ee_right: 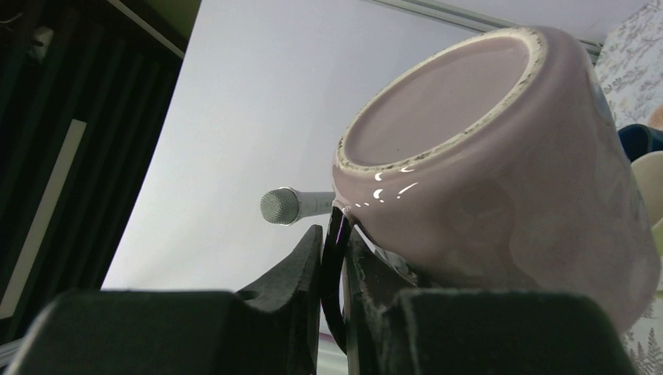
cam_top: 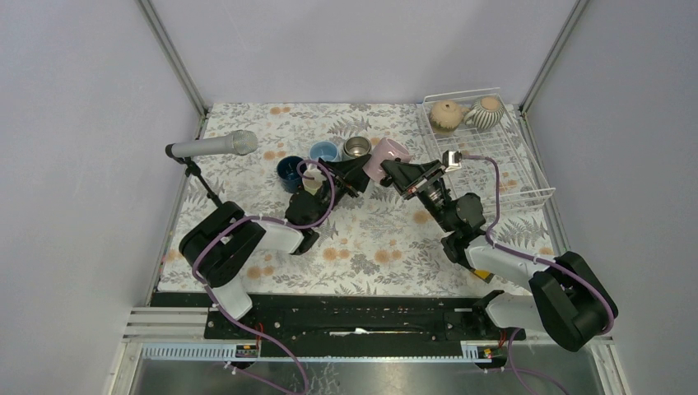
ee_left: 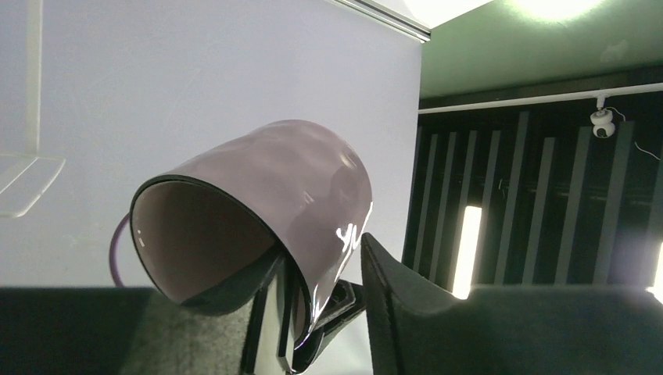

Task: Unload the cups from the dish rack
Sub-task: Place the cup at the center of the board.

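The right gripper [ee_right: 335, 234] was shut tight on the dark handle [ee_right: 335, 301] of the pink mug [cam_top: 387, 156]. The handle was pinched between its two fingers. The mug lay tipped on its side, up in the air above the counter [cam_top: 370, 239], with its bottom facing the right wrist camera.

The left gripper [ee_left: 319, 258] was at the mug's open mouth. It was only a little way open. One finger sat just inside the rim and the other finger [ee_left: 391, 312] sat outside, so the mug's wall was between them. I could not tell if they were squeezing the wall yet. Both arms met at this one mug, the left one from 8 o'clock and the right one from 4 o'clock.

Just past the left gripper, toward 10 o'clock, three mugs stood in a row on the counter: one dark blue mug [cam_top: 290, 173], one light blue mug [cam_top: 323, 151] and one shiny grey mug [cam_top: 357, 147]. Something pale showed beside the left arm, but it was too hidden to name.

The dish rack [cam_top: 527, 177] sat at 2 o'clock on the counter. Two mugs were in its far end: one tan mug [cam_top: 444, 116] and one striped mug [cam_top: 487, 113], side by side.

One microphone [cam_top: 216, 146] stood at 10 o'clock.
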Motion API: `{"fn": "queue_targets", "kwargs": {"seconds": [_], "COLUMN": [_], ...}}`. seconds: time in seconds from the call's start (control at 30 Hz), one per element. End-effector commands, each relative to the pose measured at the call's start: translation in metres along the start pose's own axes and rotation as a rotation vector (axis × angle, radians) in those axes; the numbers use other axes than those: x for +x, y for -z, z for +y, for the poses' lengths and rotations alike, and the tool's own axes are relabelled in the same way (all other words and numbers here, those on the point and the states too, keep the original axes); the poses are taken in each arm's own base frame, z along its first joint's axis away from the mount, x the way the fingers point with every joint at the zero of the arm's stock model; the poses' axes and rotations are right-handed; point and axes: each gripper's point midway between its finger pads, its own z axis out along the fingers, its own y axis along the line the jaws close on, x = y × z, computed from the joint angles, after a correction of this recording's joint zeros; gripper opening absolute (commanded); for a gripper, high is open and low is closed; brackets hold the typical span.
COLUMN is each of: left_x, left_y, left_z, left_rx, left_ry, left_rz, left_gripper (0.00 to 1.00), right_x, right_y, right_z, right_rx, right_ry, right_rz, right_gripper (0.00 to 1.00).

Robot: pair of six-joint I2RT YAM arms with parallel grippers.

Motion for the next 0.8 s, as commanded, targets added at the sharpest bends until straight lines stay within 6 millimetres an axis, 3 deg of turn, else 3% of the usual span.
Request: {"fn": "queue_targets", "kwargs": {"seconds": [0.0, 0.23, 0.33, 0.53, 0.67, 0.77], "left_x": [0.029, 0.033, 0.034, 0.035, 0.032, 0.031], "left_y": [-0.002, -0.003, -0.004, -0.002, -0.003, -0.004], "left_z": [-0.077, -0.075, -0.076, -0.081, -0.078, -0.077], "left_rx": [0.256, 0.253, 0.258, 0.280, 0.278, 0.281], "left_ry": [0.090, 0.091, 0.084, 0.049, 0.053, 0.052], "left_rz": [0.091, 0.100, 0.099, 0.079, 0.064, 0.058], "left_gripper": [0.26, 0.02, 0.00, 0.00, 0.00, 0.00], "right_x": [-0.008, -0.006, -0.005, -0.004, -0.004, -0.003], "right_y": [-0.001, -0.001, 0.000, 0.005, 0.010, 0.012], "right_z": [0.035, 0.029, 0.027, 0.018, 0.009, 0.004], "right_rx": [-0.135, -0.104, -0.087, -0.035, 0.007, 0.029], "right_ry": [0.017, 0.030, 0.039, 0.056, 0.064, 0.066], "right_rz": [-0.047, -0.039, -0.034, -0.028, -0.030, -0.024], "right_gripper": [0.00, 0.00, 0.02, 0.30, 0.42, 0.45]}}
